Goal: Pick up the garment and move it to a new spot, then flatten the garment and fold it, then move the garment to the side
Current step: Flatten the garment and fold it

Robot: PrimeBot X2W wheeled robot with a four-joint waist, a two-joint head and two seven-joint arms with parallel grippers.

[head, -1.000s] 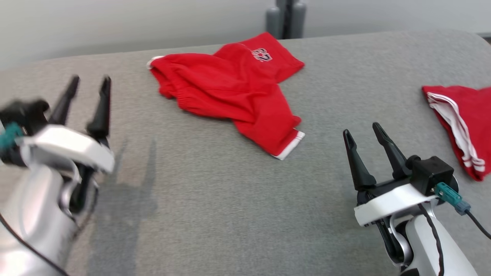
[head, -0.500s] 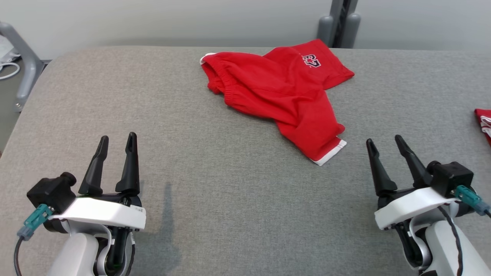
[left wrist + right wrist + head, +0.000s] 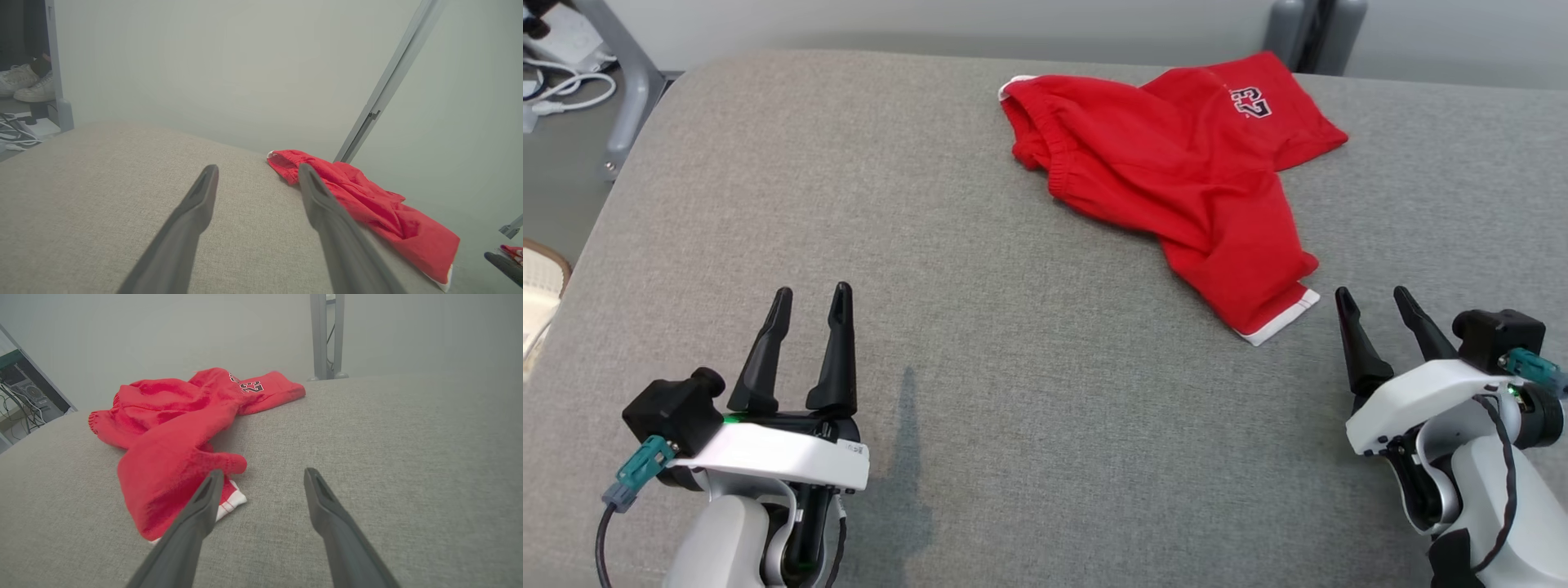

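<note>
Progress stands at the very start of the sequence: no step of the task shows as done. The garment [image 3: 1176, 180], a pair of red shorts with a white hem [image 3: 1278, 318] on one leg, lies crumpled and untouched on the far right part of the table [image 3: 980, 343], that leg trailing toward the table's near edge. The left gripper [image 3: 813, 289] hovers over the near left part of the table, fingers spread wide and holding nothing, well apart from the garment. The right gripper [image 3: 1371, 291] hovers over the near right part of the table, likewise spread wide and empty (its fingertips sit near the white hem but do not touch it). Pick-up, relocation, flattening, folding and the final move to the side are all left to perform. Judged from this layout, the right gripper is better placed for first contact.
</note>
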